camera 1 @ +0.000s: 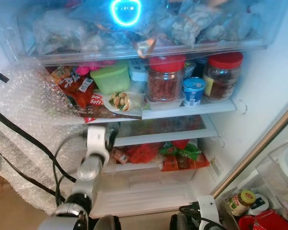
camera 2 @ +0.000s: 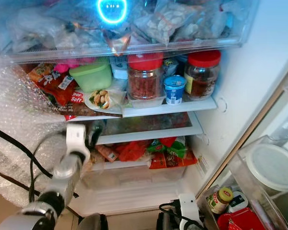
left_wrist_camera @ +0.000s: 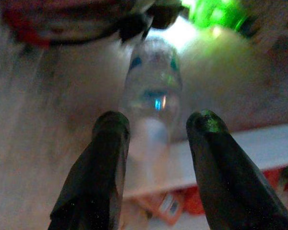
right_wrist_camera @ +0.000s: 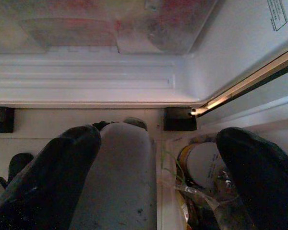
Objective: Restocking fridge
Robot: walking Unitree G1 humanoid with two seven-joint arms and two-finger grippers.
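A clear plastic bottle (left_wrist_camera: 151, 91) lies on the fridge's middle shelf (camera 1: 182, 132), under the shelf that carries the jars. My left gripper (left_wrist_camera: 158, 120) is open, its fingertips just short of the bottle and to either side of it. In the eye views the left arm (camera 1: 93, 158) reaches up to the left end of that shelf, and its dark fingers (camera 1: 111, 132) are at the shelf's edge. My right gripper (right_wrist_camera: 158, 136) hangs open and holds nothing, low at the fridge's base by the door hinge.
Two red-lidded jars (camera 1: 165, 76), a yoghurt cup (camera 1: 193, 91) and a green tub (camera 1: 110, 79) crowd the upper shelf. Bubble wrap (camera 1: 29, 110) and black cables (camera 1: 33, 143) lie left of my arm. Red and green packets (camera 1: 175, 155) fill the drawer. Jars (camera 1: 241, 201) stand in the door shelf.
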